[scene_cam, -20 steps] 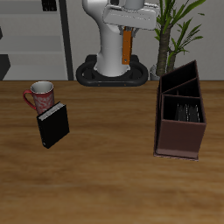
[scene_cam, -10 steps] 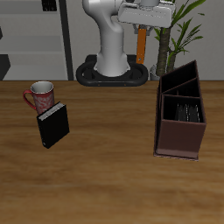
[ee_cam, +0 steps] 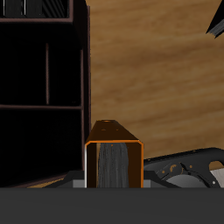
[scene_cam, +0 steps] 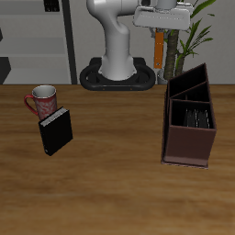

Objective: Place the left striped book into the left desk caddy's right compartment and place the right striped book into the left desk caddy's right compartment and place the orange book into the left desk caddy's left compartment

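hand (scene_cam: 161, 35) clamped on orange book (scene_cam: 160, 46) high behind left desk caddy (scene_cam: 189, 128); misaligned descent would catch the partition or drop it into the striped books' bay

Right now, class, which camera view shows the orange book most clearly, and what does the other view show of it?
The wrist view: the orange book fills the foreground, its orange cover edges and grey pages plain, clamped in the gripper. The exterior view shows only a thin orange strip hanging high behind the left desk caddy.
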